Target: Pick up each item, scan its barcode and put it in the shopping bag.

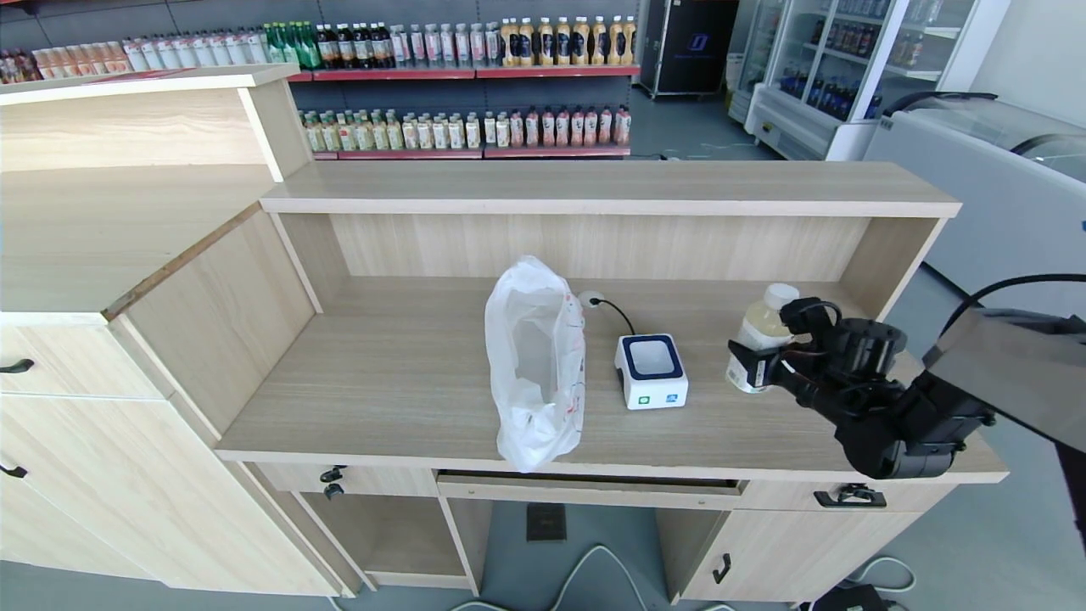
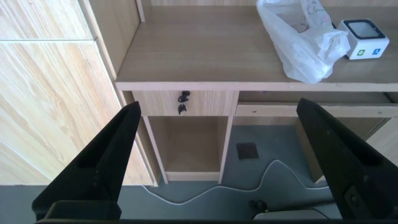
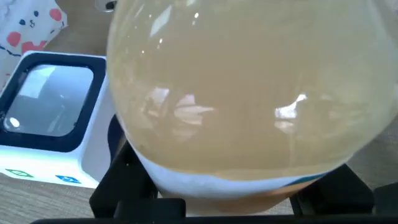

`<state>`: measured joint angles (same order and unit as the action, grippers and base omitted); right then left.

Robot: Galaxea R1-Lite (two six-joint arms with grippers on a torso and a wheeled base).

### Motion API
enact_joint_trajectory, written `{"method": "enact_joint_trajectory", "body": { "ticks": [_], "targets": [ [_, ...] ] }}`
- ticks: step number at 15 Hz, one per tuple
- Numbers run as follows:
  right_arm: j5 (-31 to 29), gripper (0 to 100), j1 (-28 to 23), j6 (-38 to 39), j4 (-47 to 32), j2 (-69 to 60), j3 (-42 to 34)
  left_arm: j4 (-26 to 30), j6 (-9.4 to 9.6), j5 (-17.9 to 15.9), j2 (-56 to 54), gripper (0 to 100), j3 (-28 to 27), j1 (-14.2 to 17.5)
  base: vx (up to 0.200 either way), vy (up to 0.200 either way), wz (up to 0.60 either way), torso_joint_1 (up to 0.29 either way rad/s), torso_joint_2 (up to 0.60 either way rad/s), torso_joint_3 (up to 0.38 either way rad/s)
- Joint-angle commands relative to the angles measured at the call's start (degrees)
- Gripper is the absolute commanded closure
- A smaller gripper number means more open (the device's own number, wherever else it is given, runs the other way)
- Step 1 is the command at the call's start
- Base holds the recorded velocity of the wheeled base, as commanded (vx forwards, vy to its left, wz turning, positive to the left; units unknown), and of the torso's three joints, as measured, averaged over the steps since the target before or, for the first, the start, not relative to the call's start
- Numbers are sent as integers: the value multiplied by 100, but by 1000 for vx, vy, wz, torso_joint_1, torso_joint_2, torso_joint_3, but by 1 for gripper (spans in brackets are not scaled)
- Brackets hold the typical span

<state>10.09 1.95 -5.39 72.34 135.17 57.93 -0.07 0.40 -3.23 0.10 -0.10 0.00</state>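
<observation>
A bottle [image 1: 762, 331] of pale cloudy drink with a white cap stands at the right end of the wooden counter [image 1: 399, 382], leaning slightly. My right gripper [image 1: 779, 341] is shut on the bottle around its labelled lower half; up close the bottle [image 3: 249, 93] bulges between the black fingers [image 3: 134, 196]. The white scanner [image 1: 651, 370] with a dark window sits just left of the bottle, near it in the right wrist view too [image 3: 50, 112]. A white plastic shopping bag [image 1: 536, 365] stands open left of the scanner. My left gripper [image 2: 230, 168] hangs open, high in front of the counter.
A cable [image 1: 615, 314] runs from the scanner to the counter's back. A raised shelf [image 1: 611, 187] tops the back wall, and wooden side walls close both ends. Keys hang from a drawer [image 2: 183, 102] under the counter's left part. The counter left of the bag is bare.
</observation>
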Motion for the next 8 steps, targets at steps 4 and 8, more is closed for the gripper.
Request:
{"method": "enact_joint_trajectory", "body": {
  "ticks": [4, 8],
  "targets": [
    [1267, 100, -327, 1427, -2180, -3875, -977, -1, -5, -2, -1, 0, 1, 0, 0, 0, 0, 0, 0, 0],
    [2454, 100, -318, 2499, -4254, -6117, -1170, -1, -5, -2, -1, 0, 1, 0, 0, 0, 0, 0, 0, 0]
  ]
}}
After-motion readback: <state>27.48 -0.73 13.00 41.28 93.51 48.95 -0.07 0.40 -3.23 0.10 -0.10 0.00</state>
